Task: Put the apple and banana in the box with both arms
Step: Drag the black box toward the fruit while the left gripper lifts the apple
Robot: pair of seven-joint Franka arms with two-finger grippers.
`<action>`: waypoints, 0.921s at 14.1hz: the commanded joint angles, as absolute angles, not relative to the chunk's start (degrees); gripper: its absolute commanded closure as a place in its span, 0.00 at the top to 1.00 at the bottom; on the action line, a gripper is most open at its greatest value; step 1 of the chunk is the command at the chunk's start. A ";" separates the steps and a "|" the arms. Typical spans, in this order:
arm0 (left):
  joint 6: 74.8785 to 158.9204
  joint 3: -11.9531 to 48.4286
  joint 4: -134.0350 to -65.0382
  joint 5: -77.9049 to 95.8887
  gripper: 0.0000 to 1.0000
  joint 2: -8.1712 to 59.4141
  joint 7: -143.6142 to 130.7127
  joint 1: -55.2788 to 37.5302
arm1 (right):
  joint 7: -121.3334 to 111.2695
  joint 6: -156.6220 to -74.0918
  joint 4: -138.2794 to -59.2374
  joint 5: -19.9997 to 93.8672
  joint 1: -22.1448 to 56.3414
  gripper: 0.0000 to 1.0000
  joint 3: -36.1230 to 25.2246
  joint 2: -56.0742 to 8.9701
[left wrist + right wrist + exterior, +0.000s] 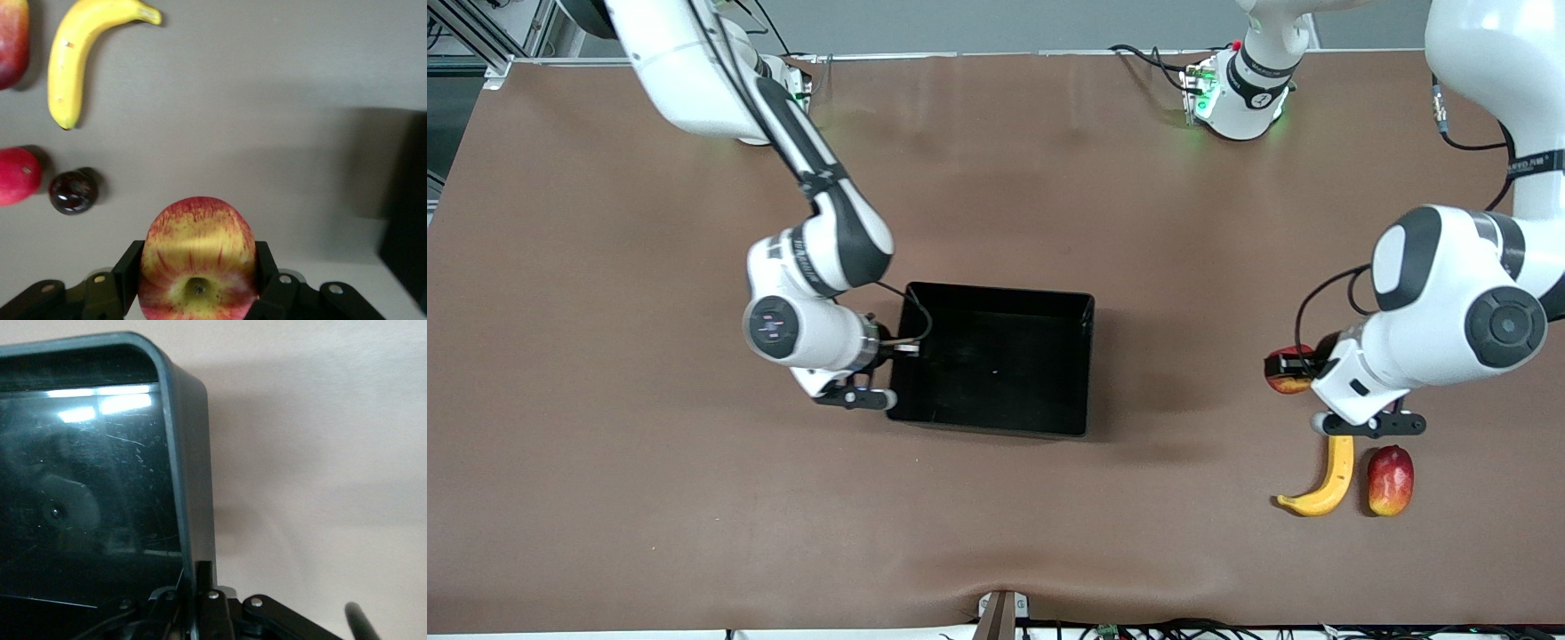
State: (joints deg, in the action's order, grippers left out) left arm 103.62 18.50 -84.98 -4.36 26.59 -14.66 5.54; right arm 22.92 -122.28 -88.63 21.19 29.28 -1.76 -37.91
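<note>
Left gripper (197,293) clamps the apple (197,260), right gripper (200,600) pinches the box (996,364) wall; a jerk could tip it.

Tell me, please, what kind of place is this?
Probably a robotics lab or test bench: two robot arms bolted at a brown-covered table, cables along its edge, and a few fruits like a banana beside a black box.

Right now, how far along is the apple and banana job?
Nothing is in the box yet. In hand: the left gripper is shut on the apple, away from the box at the left arm's end of the table, and the right gripper is clamped on the box wall. Left: drop the apple in, then fetch the banana, untouched on the table.
</note>
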 commanded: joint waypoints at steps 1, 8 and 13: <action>102.92 22.13 -86.13 -4.31 0.31 25.14 -21.42 5.54 | 25.31 -124.63 -87.89 22.85 30.84 0.52 -2.29 -38.93; 110.54 24.52 -85.52 -5.27 0.31 29.26 -41.91 -5.79 | 24.96 -115.17 -80.88 21.88 26.73 1.00 -2.90 -36.57; 121.97 24.08 -84.73 -11.41 0.31 35.76 -42.71 -11.77 | 24.17 -109.01 -80.16 14.35 20.84 1.00 -5.44 -30.25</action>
